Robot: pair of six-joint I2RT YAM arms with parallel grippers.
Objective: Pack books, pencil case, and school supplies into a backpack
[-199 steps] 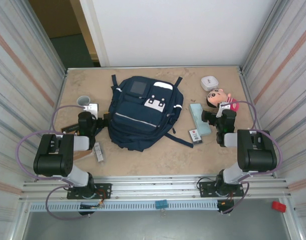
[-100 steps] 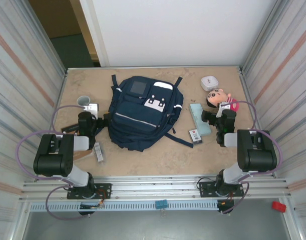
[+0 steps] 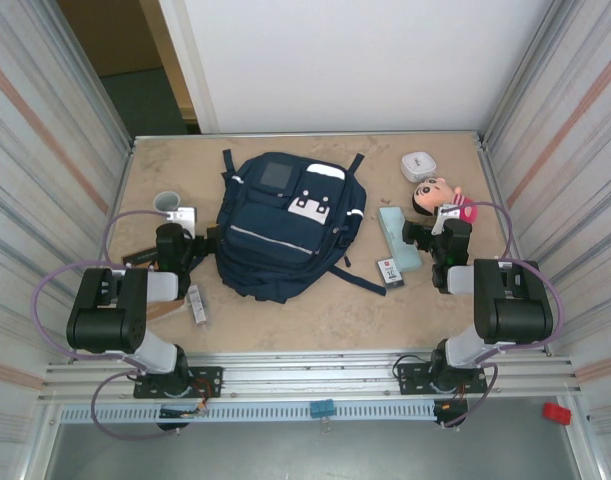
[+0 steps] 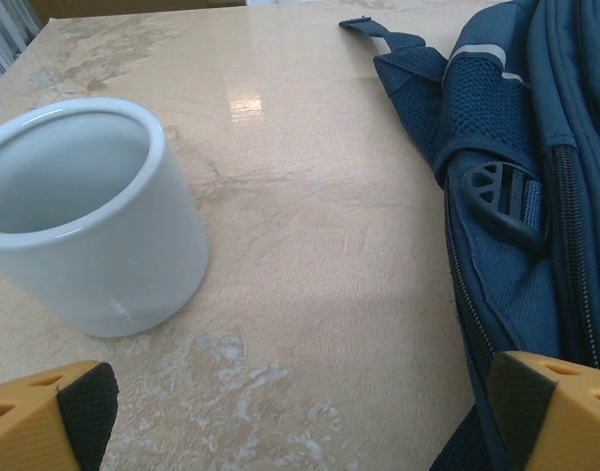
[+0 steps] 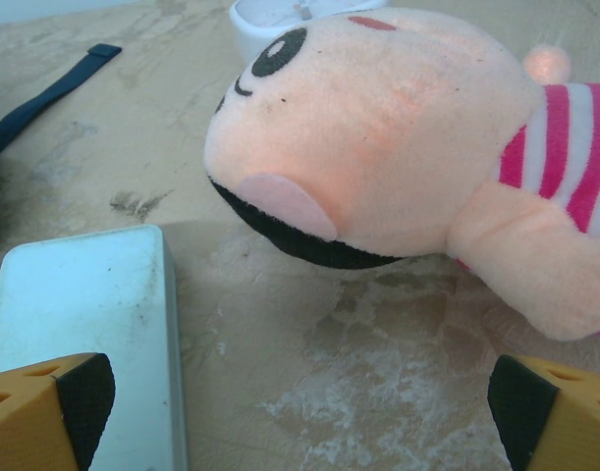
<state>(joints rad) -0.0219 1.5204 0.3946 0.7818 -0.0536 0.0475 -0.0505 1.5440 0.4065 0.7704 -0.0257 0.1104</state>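
While my left fingers (image 4: pixel 46 424) and right fingers (image 5: pixel 44 410) stand apart and empty, nothing looks packed yet. The backpack (image 3: pixel 285 225) lies flat on the tabletop (image 3: pixel 295 325), with the pencil case (image 3: pixel 397 238) and black box (image 3: pixel 389 271) outside it, near my right fingers.

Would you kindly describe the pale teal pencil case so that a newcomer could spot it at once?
Start at the large navy-blue fabric backpack mid-table. Just right of it lies the long, narrow, pale teal pencil case. It is the only flat teal bar there, between a small black labelled box and a pink-striped plush doll.
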